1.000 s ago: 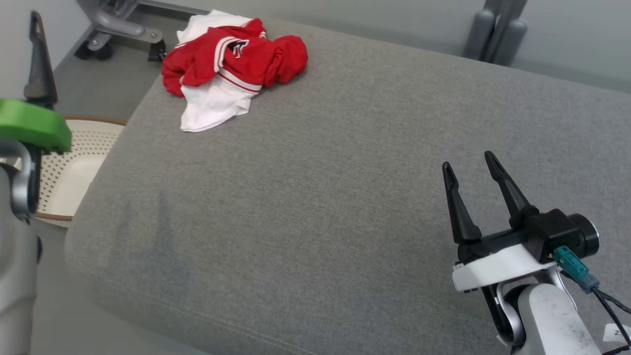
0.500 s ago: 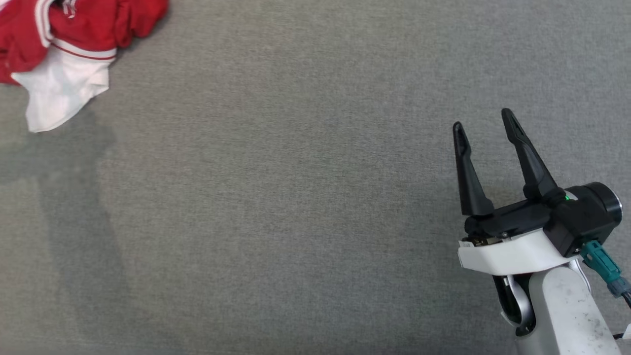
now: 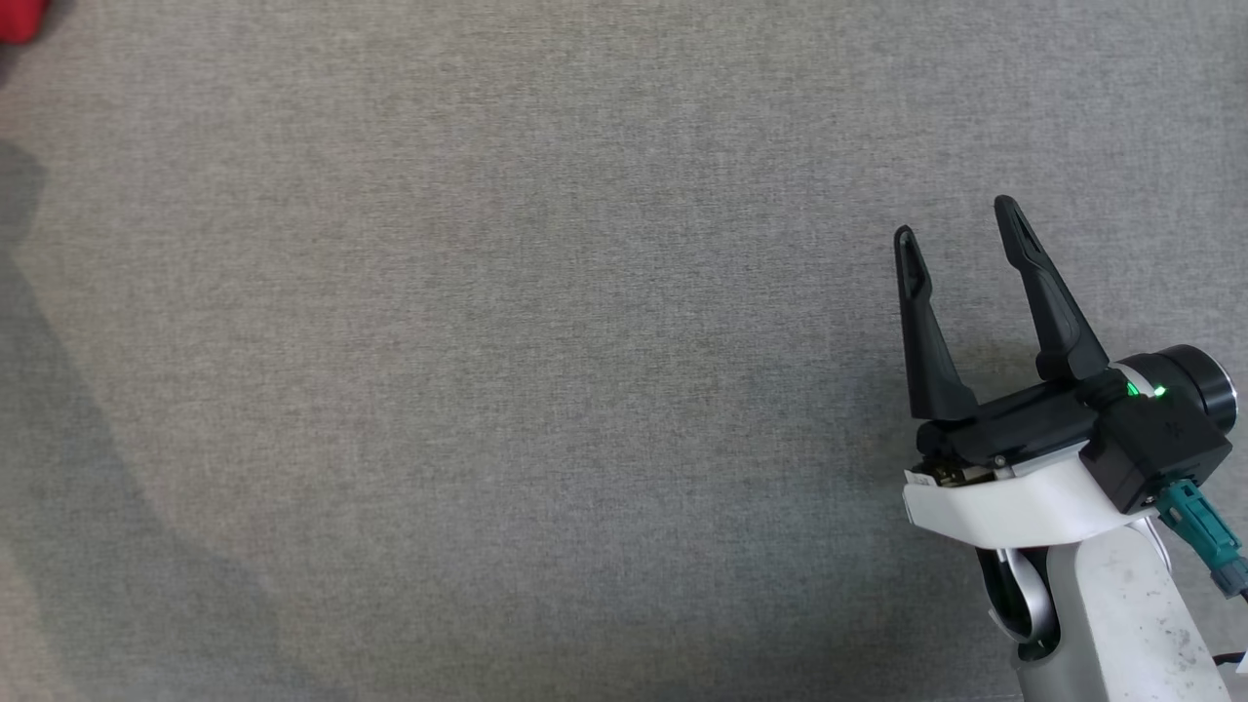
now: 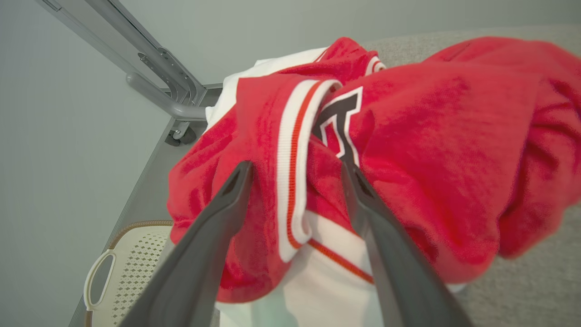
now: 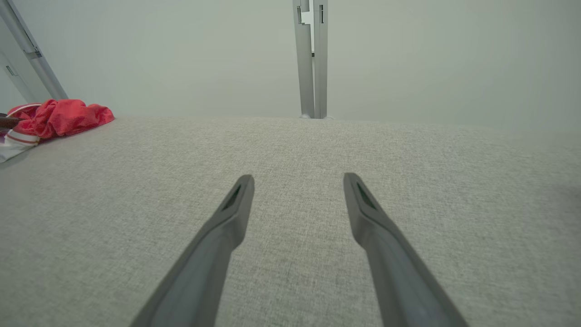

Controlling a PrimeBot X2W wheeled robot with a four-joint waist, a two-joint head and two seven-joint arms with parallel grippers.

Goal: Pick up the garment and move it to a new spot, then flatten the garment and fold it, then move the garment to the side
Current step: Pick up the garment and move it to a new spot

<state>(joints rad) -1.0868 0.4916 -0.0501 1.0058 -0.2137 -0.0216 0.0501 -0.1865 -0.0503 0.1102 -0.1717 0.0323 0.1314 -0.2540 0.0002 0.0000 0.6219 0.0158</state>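
Note:
The garment (image 4: pixel 431 150) is a crumpled red and white jersey with a striped collar band, bunched near the corner of the grey cushion. In the left wrist view my left gripper (image 4: pixel 296 168) is open, its two fingers pushed in on either side of the striped band. Only a red sliver of the garment (image 3: pixel 15 15) reaches the top left corner of the head view. My right gripper (image 3: pixel 955 219) hovers open and empty over bare cushion at the lower right, far from the garment (image 5: pixel 59 120). In the right wrist view the right gripper (image 5: pixel 298 177) holds nothing.
The wide grey cushioned surface (image 3: pixel 487 341) spreads under both arms. A white perforated basket (image 4: pixel 131 268) sits on the floor beyond the cushion's edge near the garment. A grey metal frame leg (image 4: pixel 168 97) stands behind it, and a metal post (image 5: pixel 311 59) rises past the far edge.
The head camera has swung down and right, so the garment slid off to the upper left corner and the basket left the picture. My right gripper stays open and has moved sideways and down.

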